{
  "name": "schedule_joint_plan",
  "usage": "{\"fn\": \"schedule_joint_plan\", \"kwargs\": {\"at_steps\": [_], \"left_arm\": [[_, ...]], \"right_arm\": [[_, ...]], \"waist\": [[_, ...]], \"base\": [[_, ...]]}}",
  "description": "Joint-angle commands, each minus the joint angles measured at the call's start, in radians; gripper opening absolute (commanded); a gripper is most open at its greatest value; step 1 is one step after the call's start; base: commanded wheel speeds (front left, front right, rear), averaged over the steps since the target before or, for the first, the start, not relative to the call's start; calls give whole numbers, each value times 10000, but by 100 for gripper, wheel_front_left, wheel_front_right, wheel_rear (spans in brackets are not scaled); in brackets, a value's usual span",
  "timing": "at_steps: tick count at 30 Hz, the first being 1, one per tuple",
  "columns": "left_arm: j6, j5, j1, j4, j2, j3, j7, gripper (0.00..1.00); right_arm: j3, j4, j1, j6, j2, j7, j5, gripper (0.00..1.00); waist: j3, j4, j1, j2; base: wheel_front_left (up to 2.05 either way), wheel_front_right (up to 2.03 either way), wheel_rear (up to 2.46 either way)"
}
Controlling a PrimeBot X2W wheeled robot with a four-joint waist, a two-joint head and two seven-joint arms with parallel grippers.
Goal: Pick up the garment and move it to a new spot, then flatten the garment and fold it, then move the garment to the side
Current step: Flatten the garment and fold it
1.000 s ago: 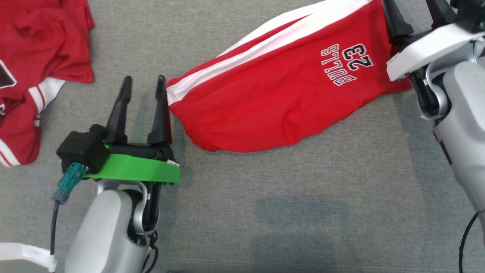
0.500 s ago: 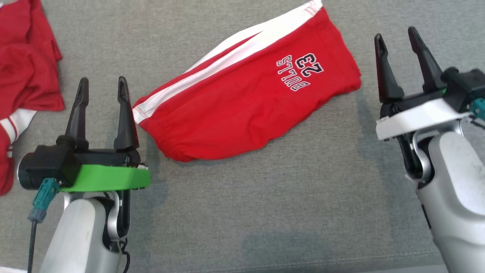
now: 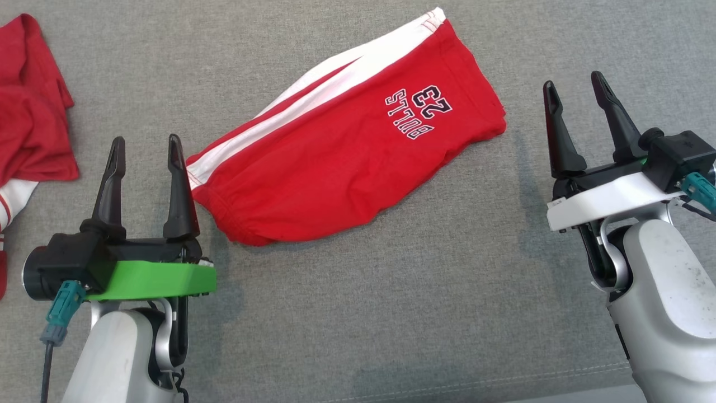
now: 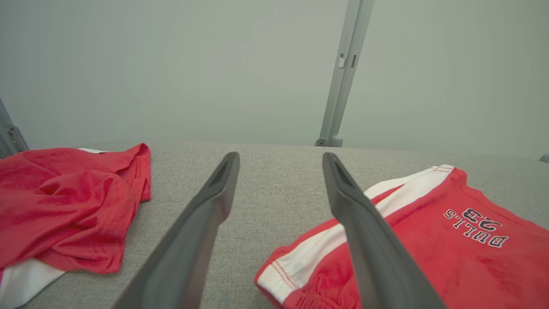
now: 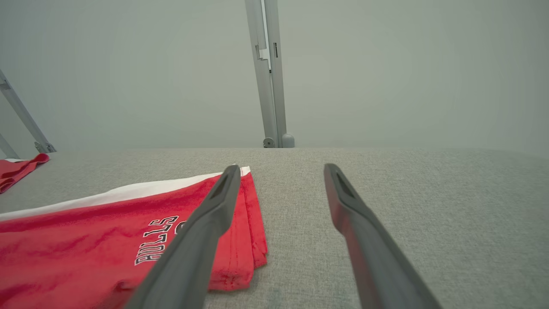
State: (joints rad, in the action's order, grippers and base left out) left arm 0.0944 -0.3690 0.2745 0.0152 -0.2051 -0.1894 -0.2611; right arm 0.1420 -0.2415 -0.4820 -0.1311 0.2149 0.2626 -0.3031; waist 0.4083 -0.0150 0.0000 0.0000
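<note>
Place: a robot lab or test cell, by the look of it.
Bench: a plain bench [image 3: 358, 313] covered in grey cloth, under my left claw [image 4: 279, 156] and right claw [image 5: 282, 167].
Backdrop: a blank pale wall [image 4: 171, 64] straight ahead of my left claw.
Frame: a bare aluminium post [image 5: 268, 73] ahead of my right claw at the bench's far edge, and a slanted strut [image 5: 21, 116] far to its left.

Red shorts [image 3: 347, 162] are soft matt knit cloth (white stripe likewise), grey surface [image 3: 391, 302] is coarse woven fabric, dark fingers [image 3: 178, 196] look matt plastic.
</note>
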Motion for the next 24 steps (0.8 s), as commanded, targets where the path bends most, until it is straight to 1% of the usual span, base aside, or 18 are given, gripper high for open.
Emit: {"fn": "schedule_joint_plan", "kwargs": {"at_steps": [1,6,10,18,24], "left_arm": [[25,-3,-43,-13,-59,-1,-42,100],[31,6,62,-27,-18,-64,-43,100],[-12,38,266,-72,36,-164,-27,100],[-136,112,739,-16,239,-300,-37,100],[-242,204,739,13,441,-169,-41,100]], "right_arm": [[-5,-39,54,7,27,37,-35,100],[165,-507,-298,7,198,37,-321,100],[690,-1252,-925,7,417,36,-480,100],[1710,-3328,-2067,7,720,13,-901,100],[2462,-4685,-2356,4,574,-79,-1546,100]], "waist": [[-1,27,0,0],[33,115,0,0],[292,306,0,0],[787,872,0,0],[816,1064,0,0]], "base": [[0,0,0],[0,0,0],[0,0,0],[0,0,0],[0,0,0]]}}
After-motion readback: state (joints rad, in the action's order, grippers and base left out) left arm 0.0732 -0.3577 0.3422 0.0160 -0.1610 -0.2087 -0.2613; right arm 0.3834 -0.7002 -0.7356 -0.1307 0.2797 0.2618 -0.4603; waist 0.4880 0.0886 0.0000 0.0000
